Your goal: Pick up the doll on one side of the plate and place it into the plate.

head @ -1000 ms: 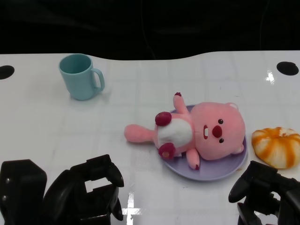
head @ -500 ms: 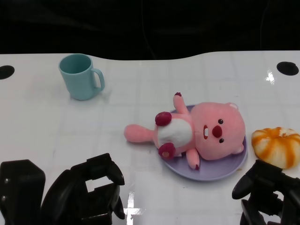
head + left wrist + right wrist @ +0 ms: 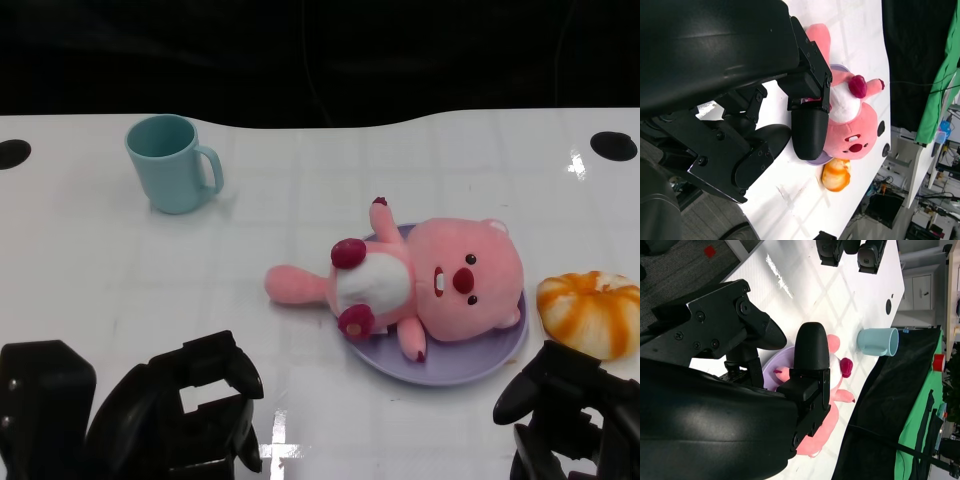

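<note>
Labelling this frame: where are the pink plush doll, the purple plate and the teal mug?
pink plush doll (image 3: 462, 280), head view, on its face
purple plate (image 3: 470, 365), head view, near rim
teal mug (image 3: 170, 170), head view, side wall

Both the left hand (image 3: 185, 415) and right hand (image 3: 570, 420) are matte black, blocky, with screwed plates and rounded fingertips.

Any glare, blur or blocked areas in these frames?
Head view: sharp, small glare spots on the white table, one between the hands. Left wrist view: the left hand blocks half the frame and part of the doll. Right wrist view: likewise, the right hand dominates.
</note>
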